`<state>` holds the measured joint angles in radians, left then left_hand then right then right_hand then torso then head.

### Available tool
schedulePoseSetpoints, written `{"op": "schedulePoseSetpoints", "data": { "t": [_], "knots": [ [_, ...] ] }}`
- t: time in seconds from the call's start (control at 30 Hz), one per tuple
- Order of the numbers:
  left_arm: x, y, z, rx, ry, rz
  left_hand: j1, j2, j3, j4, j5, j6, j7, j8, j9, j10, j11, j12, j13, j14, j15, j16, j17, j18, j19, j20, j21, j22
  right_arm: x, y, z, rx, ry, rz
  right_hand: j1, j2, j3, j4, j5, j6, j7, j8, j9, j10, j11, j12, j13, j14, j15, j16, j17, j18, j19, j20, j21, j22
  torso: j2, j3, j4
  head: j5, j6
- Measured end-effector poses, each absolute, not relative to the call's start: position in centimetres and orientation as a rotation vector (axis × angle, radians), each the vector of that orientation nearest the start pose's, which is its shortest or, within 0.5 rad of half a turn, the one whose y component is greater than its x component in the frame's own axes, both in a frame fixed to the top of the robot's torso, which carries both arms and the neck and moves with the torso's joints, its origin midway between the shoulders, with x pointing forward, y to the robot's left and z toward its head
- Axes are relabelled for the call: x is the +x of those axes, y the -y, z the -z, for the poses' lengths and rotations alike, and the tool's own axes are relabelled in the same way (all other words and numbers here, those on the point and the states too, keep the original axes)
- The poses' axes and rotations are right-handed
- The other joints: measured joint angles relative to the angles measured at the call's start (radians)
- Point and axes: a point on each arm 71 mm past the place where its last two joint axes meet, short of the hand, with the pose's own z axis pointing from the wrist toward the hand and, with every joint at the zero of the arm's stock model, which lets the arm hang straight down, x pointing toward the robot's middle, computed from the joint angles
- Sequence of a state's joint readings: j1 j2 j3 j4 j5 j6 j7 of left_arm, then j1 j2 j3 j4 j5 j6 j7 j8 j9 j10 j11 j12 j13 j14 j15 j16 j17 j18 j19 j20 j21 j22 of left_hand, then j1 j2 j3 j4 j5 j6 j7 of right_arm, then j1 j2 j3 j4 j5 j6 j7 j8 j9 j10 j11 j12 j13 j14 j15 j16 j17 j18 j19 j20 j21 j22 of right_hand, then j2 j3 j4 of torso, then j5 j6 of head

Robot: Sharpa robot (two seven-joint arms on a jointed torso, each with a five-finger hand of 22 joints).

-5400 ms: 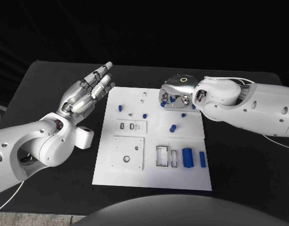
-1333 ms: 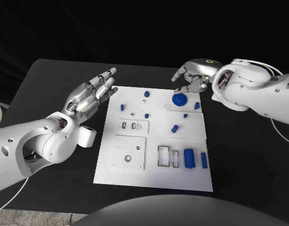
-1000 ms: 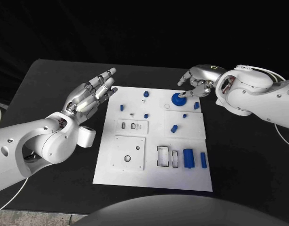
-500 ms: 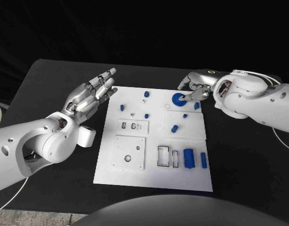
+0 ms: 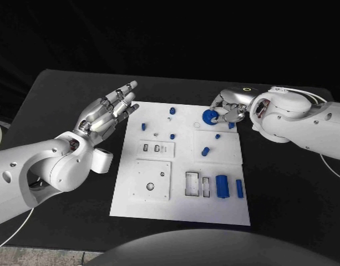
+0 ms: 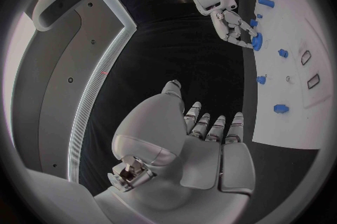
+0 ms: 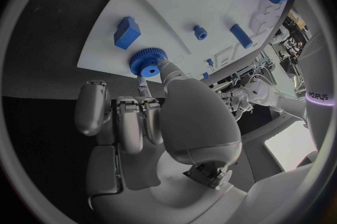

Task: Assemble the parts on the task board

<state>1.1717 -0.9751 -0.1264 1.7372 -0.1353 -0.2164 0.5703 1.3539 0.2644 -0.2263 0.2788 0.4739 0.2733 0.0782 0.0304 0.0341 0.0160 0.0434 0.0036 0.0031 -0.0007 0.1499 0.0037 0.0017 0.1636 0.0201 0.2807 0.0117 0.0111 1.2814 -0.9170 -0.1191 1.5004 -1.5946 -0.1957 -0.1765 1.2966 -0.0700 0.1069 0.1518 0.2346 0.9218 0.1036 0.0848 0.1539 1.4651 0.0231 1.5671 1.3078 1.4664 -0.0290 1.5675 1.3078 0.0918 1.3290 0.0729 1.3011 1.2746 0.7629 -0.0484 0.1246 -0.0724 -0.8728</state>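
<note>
Your right hand [image 5: 229, 107] touches the blue gear [image 5: 211, 116] near the task board's [image 5: 162, 208] far right corner; whether it grips, I cannot tell. Your left hand [image 5: 106, 112] is open, holding nothing.

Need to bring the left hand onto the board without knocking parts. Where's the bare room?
Bare white strip along the task board's near edge, below the recessed plates. Bare black table beside the left hand. Crowded at the far right corner: the right hand sits at the blue gear among small blue parts.
</note>
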Motion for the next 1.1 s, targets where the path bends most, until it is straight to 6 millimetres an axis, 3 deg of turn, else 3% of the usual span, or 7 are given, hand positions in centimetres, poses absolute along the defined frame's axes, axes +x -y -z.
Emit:
{"op": "schedulePoseSetpoints", "data": {
  "t": [0.3, 0.47, 0.57, 0.8, 0.87, 1.1],
  "knots": [
    [42.5, -20.3, 19.0, -0.89, -1.473, 1.754, 0.004, 0.004, 0.0, 0.0, 0.0, 0.0, 0.0, 0.0, 0.0, 0.0, 0.0, 0.0, 0.0, 0.004, 0.004, 0.0, 0.0, 0.0, 0.0, 0.0, 0.0, 0.0, 49.3, 24.7, 18.3, -0.297, -1.742, -0.367, 0.021, 0.001, 0.005, -0.014, 0.012, 0.025, -0.004, 0.016, 0.017, 0.0, 0.0, 0.0, 0.0, 0.0, -0.007, -0.01, 0.0, 0.0, -0.013, -0.002, -0.012, -0.005, 0.0, 0.0, -0.0003, 0.001, 0.0],
    [42.5, -20.3, 19.1, -0.891, -1.476, 1.754, 0.004, 0.004, 0.0, 0.0, 0.0, 0.0, 0.0, 0.0, 0.0, 0.0, 0.0, 0.0, 0.0, 0.004, 0.004, 0.0, 0.0, 0.0, 0.0, 0.0, 0.004, 0.001, 49.3, 24.4, 18.3, -0.308, -1.729, -0.367, 0.025, 0.004, 0.018, -0.032, 0.114, 0.057, -0.012, 0.04, 0.049, 0.003, -0.012, 0.0, 0.0, 0.0, -0.012, -0.01, 0.0, 0.0, -0.02, -0.005, -0.018, -0.002, 0.001, 0.0001, 0.0, 0.0, 0.0],
    [42.5, -20.3, 19.1, -0.891, -1.477, 1.754, 0.004, 0.004, 0.0, 0.0, 0.0, 0.0, 0.0, 0.0, 0.0, 0.0, 0.0, 0.0, 0.0, 0.0, 0.007, 0.0, 0.0, 0.0, 0.0, 0.0, 0.004, 0.001, 49.3, 24.4, 18.4, -0.311, -1.721, -0.37, 0.025, 0.004, 0.025, -0.039, 0.178, 0.064, -0.007, 0.066, 0.049, -0.001, -0.019, 0.0, 0.0, 0.0, -0.018, -0.01, 0.0, 0.0, -0.02, -0.005, -0.018, 0.004, 0.0, 0.0001, 0.0001, 0.0, 0.0],
    [42.5, -20.3, 19.1, -0.894, -1.479, 1.752, 0.004, 0.004, 0.003, 0.003, 0.0, 0.0, 0.0, 0.0, 0.0, 0.0, 0.0, 0.0, 0.0, 0.0, 0.007, 0.0, -0.001, 0.0, 0.0, 0.0, 0.004, 0.001, 49.2, 24.1, 18.5, -0.321, -1.698, -0.389, 0.025, 0.004, 0.035, -0.037, 0.246, 0.068, -0.003, 0.067, 0.049, 0.0, -0.041, 0.0, 0.0, 0.0, -0.036, -0.005, 0.0, 0.0, -0.002, -0.023, -0.008, 0.025, 0.0, 0.0004, 0.0007, 0.002, 0.0],
    [42.5, -20.3, 19.1, -0.895, -1.479, 1.752, 0.004, 0.004, 0.003, 0.003, 0.0, 0.0, 0.0, 0.0, 0.0, 0.0, 0.0, 0.0, 0.0, 0.0, 0.008, 0.0, -0.001, 0.0, 0.0, 0.0, 0.004, 0.001, 49.2, 24.0, 18.6, -0.323, -1.691, -0.396, 0.025, 0.004, 0.038, -0.034, 0.252, 0.068, -0.003, 0.067, 0.049, 0.001, -0.049, 0.0, 0.0, -0.001, -0.042, -0.004, 0.0, 0.0, 0.004, -0.029, -0.004, 0.032, 0.0, 0.0002, 0.0007, 0.002, 0.0],
    [42.5, -20.4, 19.1, -0.899, -1.481, 1.749, 0.007, 0.007, 0.003, 0.003, 0.0, 0.0, 0.0, 0.0, 0.0, 0.0, 0.0, 0.0, 0.0, 0.0, 0.007, 0.0, -0.001, 0.0, 0.0, 0.0, 0.004, 0.001, 48.7, 23.5, 18.5, -0.334, -1.659, -0.428, 0.007, 0.005, 0.042, -0.03, 0.253, 0.068, -0.003, 0.068, 0.049, 0.002, -0.051, 0.0, 0.0, -0.001, -0.053, 0.0, 0.0, 0.0, 0.023, -0.042, 0.022, 0.034, 0.0, -0.0001, 0.0007, 0.006, 0.0]
  ]
}}
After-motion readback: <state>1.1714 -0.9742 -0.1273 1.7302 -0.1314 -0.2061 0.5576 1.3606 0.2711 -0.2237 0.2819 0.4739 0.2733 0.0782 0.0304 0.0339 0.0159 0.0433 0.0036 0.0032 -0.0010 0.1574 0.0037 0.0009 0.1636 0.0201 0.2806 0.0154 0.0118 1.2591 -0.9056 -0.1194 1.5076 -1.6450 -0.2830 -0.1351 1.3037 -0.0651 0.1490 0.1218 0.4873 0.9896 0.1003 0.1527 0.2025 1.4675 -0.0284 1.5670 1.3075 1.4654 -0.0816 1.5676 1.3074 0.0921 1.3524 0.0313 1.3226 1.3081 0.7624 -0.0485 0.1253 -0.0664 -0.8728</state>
